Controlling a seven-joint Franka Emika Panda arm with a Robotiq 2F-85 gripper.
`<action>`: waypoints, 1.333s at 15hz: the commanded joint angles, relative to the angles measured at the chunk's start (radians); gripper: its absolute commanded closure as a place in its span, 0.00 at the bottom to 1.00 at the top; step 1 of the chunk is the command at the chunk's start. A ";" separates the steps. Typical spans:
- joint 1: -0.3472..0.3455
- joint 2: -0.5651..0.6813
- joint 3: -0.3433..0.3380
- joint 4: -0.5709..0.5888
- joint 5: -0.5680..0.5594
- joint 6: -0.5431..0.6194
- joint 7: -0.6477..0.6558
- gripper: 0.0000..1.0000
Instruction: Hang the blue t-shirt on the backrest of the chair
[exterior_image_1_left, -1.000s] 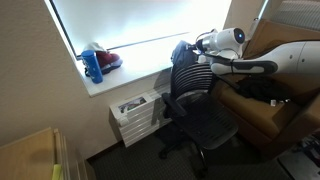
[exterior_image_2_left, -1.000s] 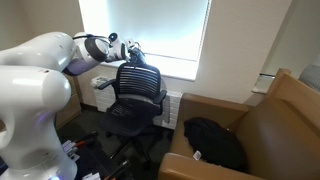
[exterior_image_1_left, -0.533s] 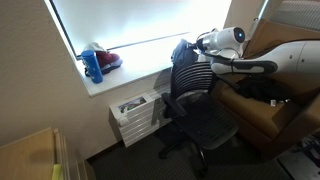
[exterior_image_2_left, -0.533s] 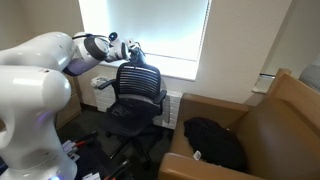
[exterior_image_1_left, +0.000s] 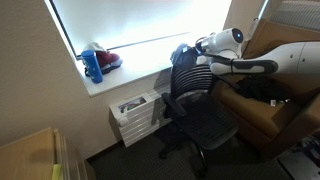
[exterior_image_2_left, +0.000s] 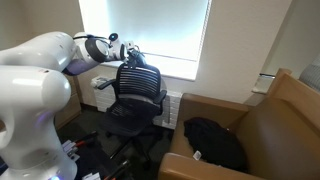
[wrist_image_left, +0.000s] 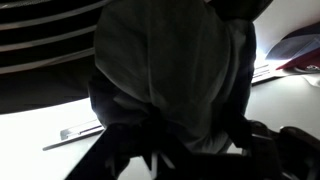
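The blue t-shirt (exterior_image_1_left: 181, 52) looks dark and is bunched on the top edge of the black mesh chair's backrest (exterior_image_1_left: 190, 80). It also shows in the exterior view from the window's other side, as the t-shirt (exterior_image_2_left: 136, 58) above the backrest (exterior_image_2_left: 140, 85). My gripper (exterior_image_1_left: 196, 50) is right against the cloth at the backrest top, and the gripper (exterior_image_2_left: 128, 50) is partly buried in it. In the wrist view the t-shirt (wrist_image_left: 170, 80) fills most of the picture and the fingers show dark along the bottom; the jaws are partly open, but whether they are moving is unclear.
A blue bottle (exterior_image_1_left: 93, 66) and a red item stand on the windowsill. A white radiator (exterior_image_1_left: 135, 115) sits under the sill beside the chair. A brown armchair (exterior_image_2_left: 262, 125) holds a dark garment (exterior_image_2_left: 215, 140) close to the office chair.
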 joint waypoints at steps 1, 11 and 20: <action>0.000 0.000 0.000 0.000 0.000 0.000 0.000 0.05; -0.120 -0.135 0.345 0.265 -0.134 -0.196 -0.060 0.00; -0.127 -0.136 0.386 0.260 -0.186 -0.187 -0.047 0.00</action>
